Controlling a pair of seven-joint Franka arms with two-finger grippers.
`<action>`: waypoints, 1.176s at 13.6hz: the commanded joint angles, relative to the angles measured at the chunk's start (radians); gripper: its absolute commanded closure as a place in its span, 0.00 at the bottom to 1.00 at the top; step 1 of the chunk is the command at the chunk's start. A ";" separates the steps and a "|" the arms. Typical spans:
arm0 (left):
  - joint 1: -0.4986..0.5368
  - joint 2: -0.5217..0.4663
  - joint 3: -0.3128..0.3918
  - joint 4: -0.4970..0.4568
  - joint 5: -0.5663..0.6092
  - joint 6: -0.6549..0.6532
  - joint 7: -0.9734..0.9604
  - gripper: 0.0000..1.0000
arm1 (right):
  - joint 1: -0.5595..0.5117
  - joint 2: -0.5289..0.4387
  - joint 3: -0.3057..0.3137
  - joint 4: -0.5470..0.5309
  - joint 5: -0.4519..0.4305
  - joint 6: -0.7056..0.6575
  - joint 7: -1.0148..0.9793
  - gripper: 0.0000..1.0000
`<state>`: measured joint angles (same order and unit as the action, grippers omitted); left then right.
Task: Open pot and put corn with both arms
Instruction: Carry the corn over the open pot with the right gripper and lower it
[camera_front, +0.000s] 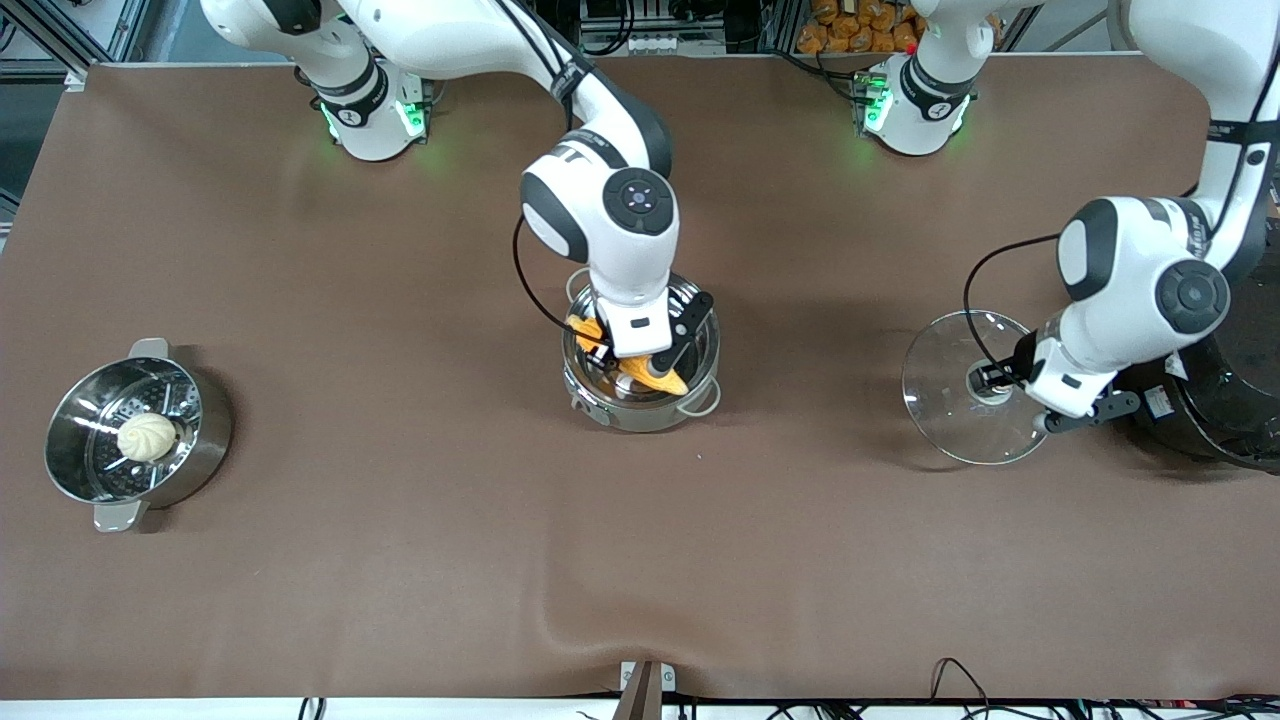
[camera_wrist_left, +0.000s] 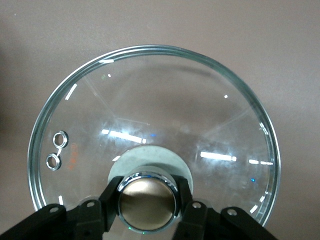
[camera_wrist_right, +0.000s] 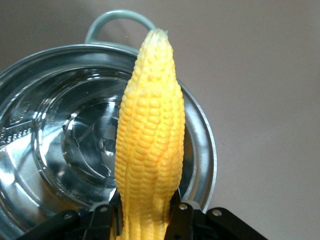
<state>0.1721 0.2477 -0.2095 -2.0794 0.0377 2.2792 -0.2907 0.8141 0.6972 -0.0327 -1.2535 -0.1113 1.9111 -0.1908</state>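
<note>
The lid (camera_front: 968, 388) is held aside by its knob (camera_wrist_left: 147, 201) in the clamped left gripper (camera_front: 1000, 380), toward the left arm's table end, while the corn (camera_wrist_right: 150, 135), clamped in the right gripper (camera_front: 640, 362), is positioned over the open pot (camera_front: 640, 385) at mid-table.

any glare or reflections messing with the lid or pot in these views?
Left wrist view: white streak reflections across the glass lid, knob mirror-bright. Right wrist view: specular highlights on the pot floor, corn evenly lit. Front view: lid casts a soft shadow.
</note>
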 joint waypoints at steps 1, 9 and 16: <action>0.018 -0.070 -0.011 -0.100 -0.007 0.092 0.039 1.00 | 0.037 0.030 -0.012 0.023 -0.042 -0.018 0.017 1.00; 0.015 -0.045 -0.013 -0.130 -0.006 0.151 0.185 1.00 | 0.076 0.041 -0.012 -0.001 -0.071 -0.023 0.134 0.00; -0.009 0.012 -0.048 -0.116 -0.009 0.207 0.176 1.00 | -0.056 -0.091 -0.012 -0.001 0.021 -0.193 0.128 0.00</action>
<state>0.1608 0.2614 -0.2470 -2.1916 0.0378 2.4595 -0.1280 0.8312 0.6911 -0.0593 -1.2323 -0.1293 1.7831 -0.0614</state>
